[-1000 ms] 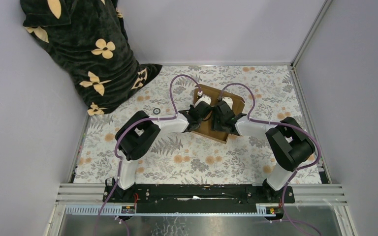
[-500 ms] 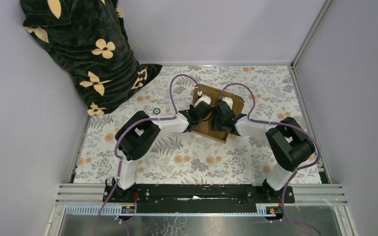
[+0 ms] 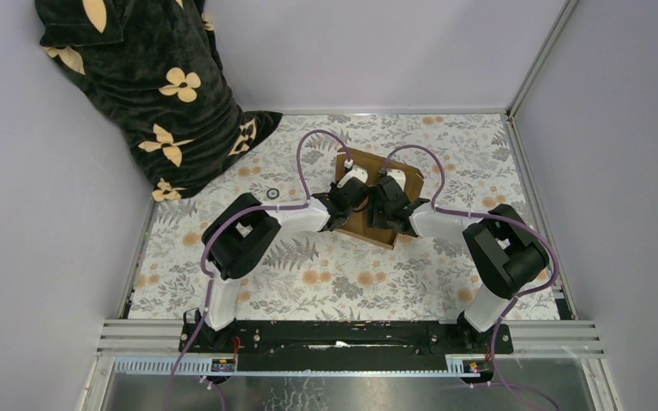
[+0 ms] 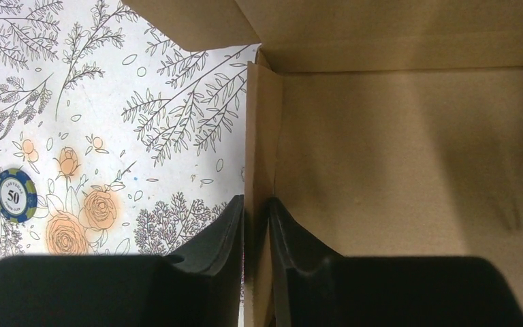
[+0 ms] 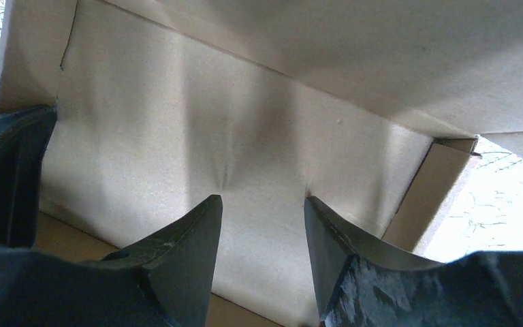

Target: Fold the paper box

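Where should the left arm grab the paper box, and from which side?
Pinch the paper box by its upright side wall, coming from above with one finger inside and one outside. The wall is a thin panel standing on edge with a free top rim, so a narrow pinch fits; the left gripper straddles it that way now.

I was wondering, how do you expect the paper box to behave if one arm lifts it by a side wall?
Probably light: the paper box is thin cardboard. Its side wall, straddled by the left claw, looks likely to flex rather than stay rigid. The creased panel suggests it dents easily.
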`<state>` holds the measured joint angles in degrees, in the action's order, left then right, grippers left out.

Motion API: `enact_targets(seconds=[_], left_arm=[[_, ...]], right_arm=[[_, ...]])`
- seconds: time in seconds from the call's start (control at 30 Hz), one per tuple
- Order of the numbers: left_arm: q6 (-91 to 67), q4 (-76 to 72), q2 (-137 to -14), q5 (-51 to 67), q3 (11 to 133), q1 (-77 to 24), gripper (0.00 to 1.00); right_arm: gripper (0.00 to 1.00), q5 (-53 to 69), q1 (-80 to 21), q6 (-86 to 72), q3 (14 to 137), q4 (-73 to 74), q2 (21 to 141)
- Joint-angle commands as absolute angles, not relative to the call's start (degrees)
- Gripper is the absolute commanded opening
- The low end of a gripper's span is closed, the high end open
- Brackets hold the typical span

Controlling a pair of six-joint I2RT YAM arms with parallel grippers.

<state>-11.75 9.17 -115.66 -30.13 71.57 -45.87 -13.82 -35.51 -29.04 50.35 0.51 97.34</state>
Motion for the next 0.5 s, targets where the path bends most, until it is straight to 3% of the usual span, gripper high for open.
enact_targets(seconds=[0.0,0.47], left_arm=[[-11.95,6.89,-115.94,-29.88,71.88,-47.02,0.27],[-11.78,4.53,-111.93,-29.03,70.01,-46.95,0.35]], right_arm=[[0.56,-13.24,-35.95,-29.16,49.13,2.27,96.57],[0.57,-13.03,-35.96,-29.28,49.14,2.29,96.46]])
